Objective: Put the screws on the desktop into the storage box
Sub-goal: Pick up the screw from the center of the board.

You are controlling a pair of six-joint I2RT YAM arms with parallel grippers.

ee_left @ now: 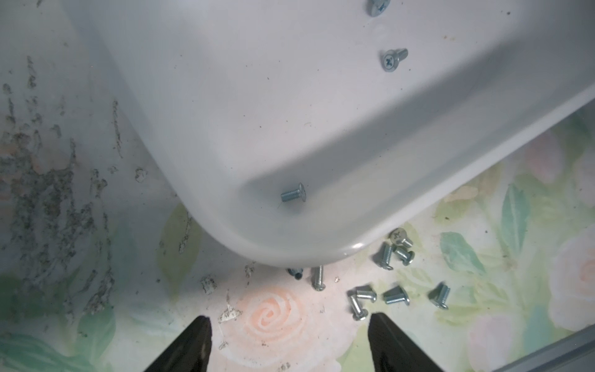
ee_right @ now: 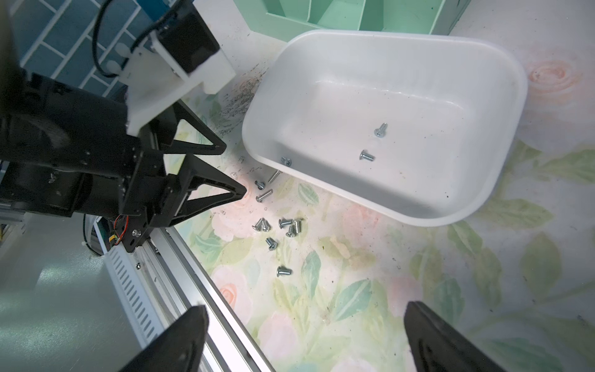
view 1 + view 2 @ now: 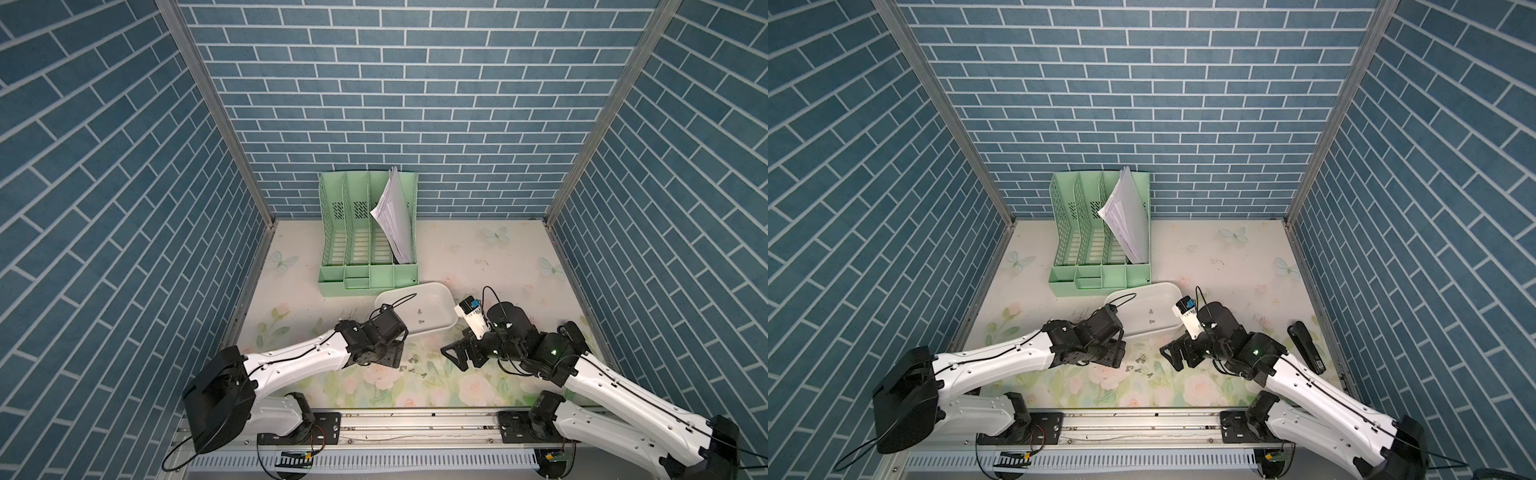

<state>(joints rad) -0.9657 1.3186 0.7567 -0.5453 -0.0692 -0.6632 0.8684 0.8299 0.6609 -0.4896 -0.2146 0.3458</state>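
While both arms reach in from the front rail toward the middle, neither claw holds anything. At the left, the white-and-black left arm (image 3: 299, 361) lies low and almost level, with its wrist bent downward. The left gripper (image 2: 235, 169) points at the desktop (image 3: 478, 257), a cream surface printed with roses, leaves and butterflies. It is just beside the near left corner of the storage box (image 2: 402, 193), one shallow white plastic tub with rounded corners. Its two black fingers are clearly apart, and between them is only a printed rose. A patch of dark scratch marks (image 1: 48, 193) is beside this corner. Behind the box stands one mint-green file organiser (image 3: 365, 282) with four slots; white papers (image 3: 395, 220) lean in the rightmost slot. The small grey metal screws (image 2: 285, 222) come next. Three lie inside the box, and I count ten loose on the desktop just before its front wall, between the two claws, some touching each other. At the right, the right arm (image 3: 602, 382) comes in slanted from its base, wrist turned toward the screws. The right gripper (image 2: 305, 305) hovers above the desktop near them, its fingers spread very wide and empty.
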